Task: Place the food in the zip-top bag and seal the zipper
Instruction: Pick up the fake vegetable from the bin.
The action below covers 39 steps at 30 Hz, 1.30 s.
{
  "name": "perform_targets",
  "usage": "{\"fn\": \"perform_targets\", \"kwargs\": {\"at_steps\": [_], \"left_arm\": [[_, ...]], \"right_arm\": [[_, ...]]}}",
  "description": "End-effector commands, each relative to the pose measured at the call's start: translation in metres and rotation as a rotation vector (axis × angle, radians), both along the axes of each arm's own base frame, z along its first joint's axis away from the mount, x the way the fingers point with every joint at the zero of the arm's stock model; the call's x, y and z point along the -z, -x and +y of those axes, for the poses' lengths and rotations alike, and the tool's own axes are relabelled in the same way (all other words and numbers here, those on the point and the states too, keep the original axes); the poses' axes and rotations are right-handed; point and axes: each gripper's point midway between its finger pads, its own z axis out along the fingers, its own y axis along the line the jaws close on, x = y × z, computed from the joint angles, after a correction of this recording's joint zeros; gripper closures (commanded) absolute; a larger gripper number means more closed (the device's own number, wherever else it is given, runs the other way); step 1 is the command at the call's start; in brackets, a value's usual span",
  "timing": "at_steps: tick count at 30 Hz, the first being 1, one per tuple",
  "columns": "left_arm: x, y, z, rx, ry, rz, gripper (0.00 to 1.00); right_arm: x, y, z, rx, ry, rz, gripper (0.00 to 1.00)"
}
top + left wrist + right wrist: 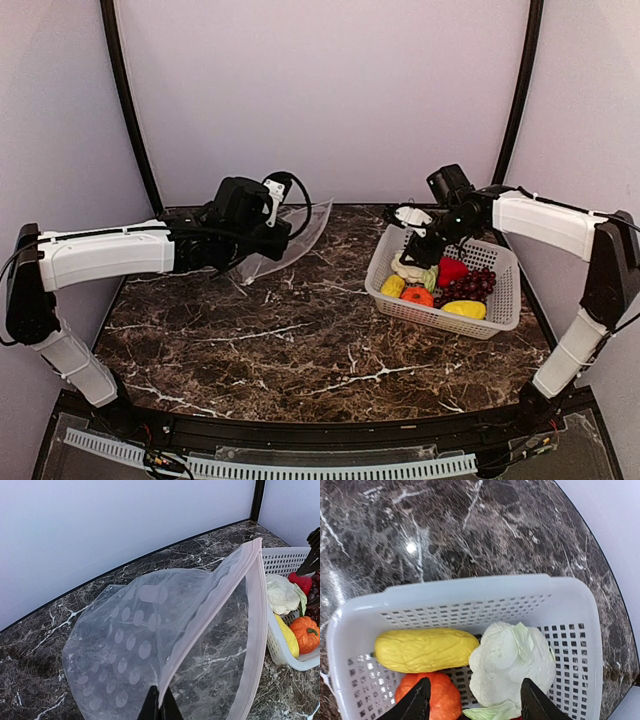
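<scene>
The clear dotted zip-top bag (290,238) is lifted at the back left, mouth gaping toward the basket. My left gripper (160,700) is shut on its near lip, on the pinkish zipper strip (260,615). The white perforated basket (505,305) at the right holds the food: white-green cabbage (512,662), a yellow piece (425,650), an orange-red round one (440,697), a red pepper (452,270), dark grapes (475,286) and a second yellow piece (464,309). My right gripper (475,700) is open just above the cabbage, one finger to each side of it.
The dark marble table (300,340) is walled by pale panels, with black posts at the back corners. The basket's near wall (280,645) shows at the right in the left wrist view, close to the bag's mouth.
</scene>
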Motion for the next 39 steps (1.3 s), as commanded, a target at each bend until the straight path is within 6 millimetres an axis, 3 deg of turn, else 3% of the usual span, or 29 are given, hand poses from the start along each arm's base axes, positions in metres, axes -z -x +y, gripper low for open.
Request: {"fn": "perform_targets", "kwargs": {"at_steps": [1,7,11,18,25,31,35,39], "left_arm": [[0.01,0.006,0.0,0.012,-0.005,0.041,0.99],[0.015,0.007,-0.003,0.021,-0.004,0.06,0.99],[0.017,0.006,-0.003,0.019,-0.009,0.066,0.99],[0.016,0.007,-0.003,0.021,-0.005,0.066,0.99],[0.015,0.007,-0.003,0.022,-0.007,0.064,0.99],[0.016,0.007,-0.003,0.023,-0.003,0.068,0.99],[0.015,0.008,-0.003,0.025,-0.002,0.069,0.99],[0.015,0.008,-0.003,0.024,-0.004,0.066,0.99]], "right_arm": [[0.02,-0.015,-0.022,0.043,0.152,-0.054,0.39],[0.038,-0.02,-0.034,0.042,0.251,-0.059,0.15],[0.05,-0.021,-0.042,0.039,0.318,-0.086,0.09],[0.068,-0.031,-0.051,0.057,0.421,-0.149,0.19],[0.091,-0.028,-0.043,0.018,0.453,-0.134,0.16],[0.105,-0.043,-0.05,0.08,0.521,-0.193,0.16],[0.106,-0.051,-0.055,0.114,0.544,-0.231,0.27],[0.091,-0.049,-0.052,0.125,0.504,-0.239,0.44]]}}
